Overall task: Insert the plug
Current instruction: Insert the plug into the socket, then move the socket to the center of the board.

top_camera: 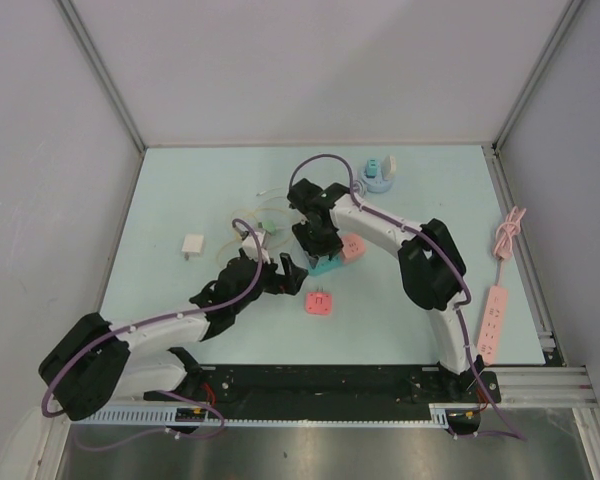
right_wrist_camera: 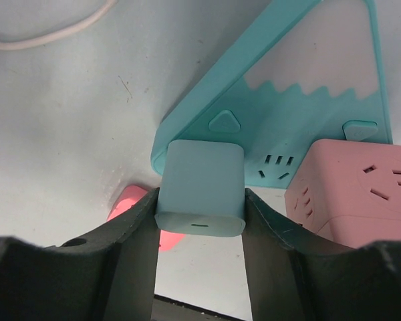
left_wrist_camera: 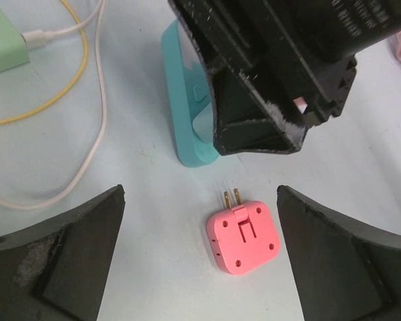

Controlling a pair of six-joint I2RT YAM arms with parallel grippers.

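Note:
My right gripper [right_wrist_camera: 202, 204] is shut on a pale blue charger plug [right_wrist_camera: 202, 177], pinched on both sides. The plug's far end meets the face of a teal socket strip [right_wrist_camera: 307, 87] near its corner; the prongs are hidden. From above, the right gripper [top_camera: 318, 243] hovers over the teal strip [top_camera: 327, 266]. My left gripper [left_wrist_camera: 200, 247] stands wide open well above the table. A pink flat adapter [left_wrist_camera: 245, 237] with two brass prongs lies on the table beyond its fingers, untouched. The left gripper [top_camera: 290, 277] sits just left of the strip.
A pink cube socket [right_wrist_camera: 361, 194] rests against the teal strip. A green charger [left_wrist_camera: 3, 47] with yellow and white cables [left_wrist_camera: 87, 100] lies to the left. A white charger [top_camera: 193, 245], a blue round holder [top_camera: 379, 175] and a pink power strip [top_camera: 492, 322] lie farther out.

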